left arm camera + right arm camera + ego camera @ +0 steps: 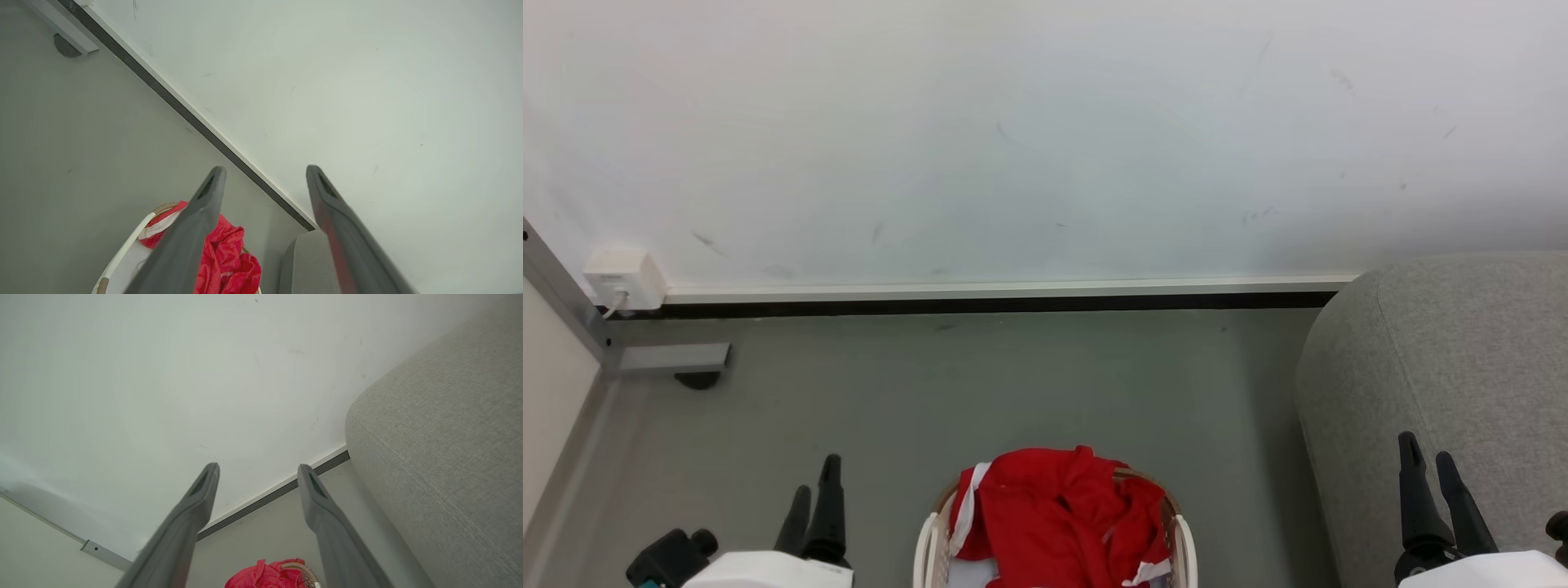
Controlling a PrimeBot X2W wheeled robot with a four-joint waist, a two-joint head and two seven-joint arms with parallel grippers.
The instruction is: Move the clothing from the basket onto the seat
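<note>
The red clothing [1054, 514] with white trim is heaped in the white basket [926, 549] at the bottom centre of the head view. It also shows in the left wrist view as clothing [222, 261] in the basket [122, 249], and its top peeks up as clothing [265, 575] in the right wrist view. The grey seat [1454, 376] stands to the right, seat [441, 437] and seat [306, 265]. My left gripper [815, 486] is open, left of the basket and apart from it, gripper [264, 173] empty. My right gripper [1429, 457] is open in front of the seat, gripper [257, 471] empty.
A pale wall with a dark baseboard [980, 304] runs across behind the grey floor [1013, 384]. A white wall box [623, 279] and a grey metal frame foot [674, 359] sit at the far left. Open floor lies between basket and wall.
</note>
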